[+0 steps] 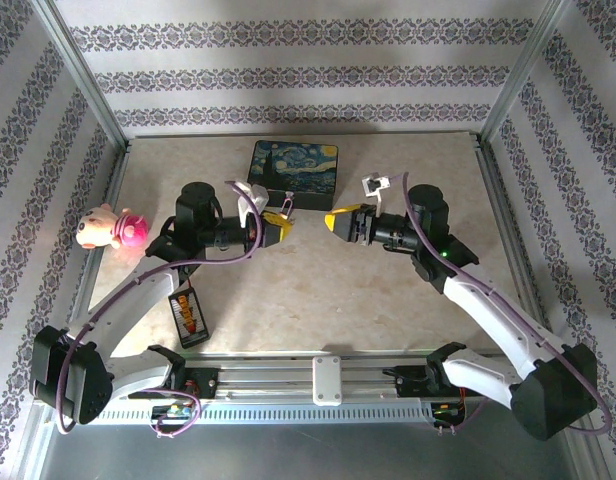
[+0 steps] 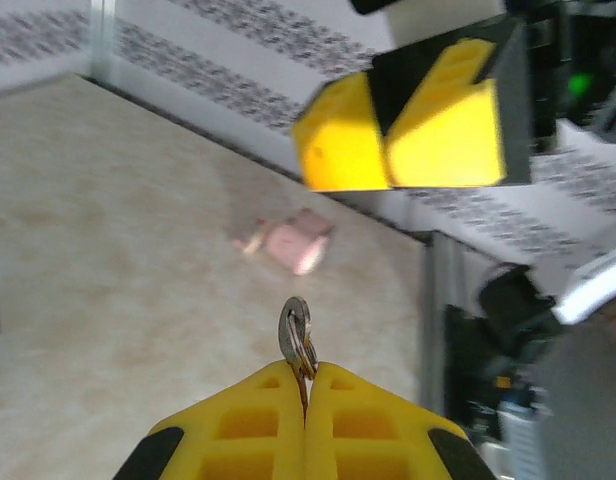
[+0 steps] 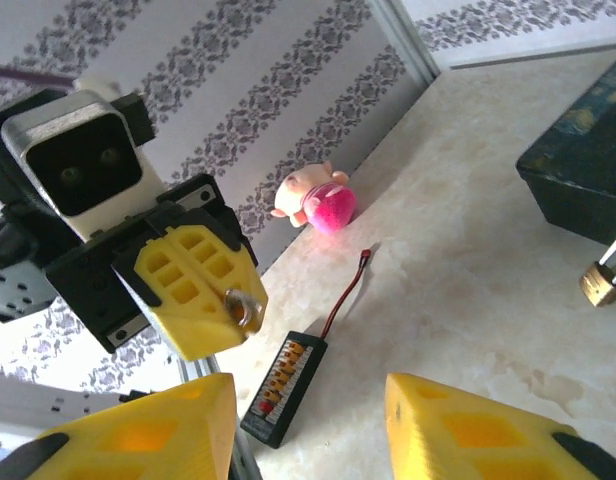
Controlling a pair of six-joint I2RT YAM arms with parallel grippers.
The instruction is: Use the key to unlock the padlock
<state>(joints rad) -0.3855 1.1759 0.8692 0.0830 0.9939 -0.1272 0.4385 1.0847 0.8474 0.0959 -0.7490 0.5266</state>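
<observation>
Right wrist view puts the padlock [image 3: 601,282] at the front face of the starry box [image 3: 578,165], toward the far middle of the table [image 1: 318,290]. Small and brass, it is probably hard, slick and free to swing, so pinching its flat body seems wisest. The key [image 2: 296,335], thin stiff metal, is clamped in the left gripper's [image 2: 306,385] closed fingers with its ringed head protruding. The right gripper [image 3: 310,410] stands parted, holding nothing. The marbled tabletop looks smooth. A plush pig [image 1: 113,228] lies at the left, and patterned walls [image 1: 288,70] close the space in.
</observation>
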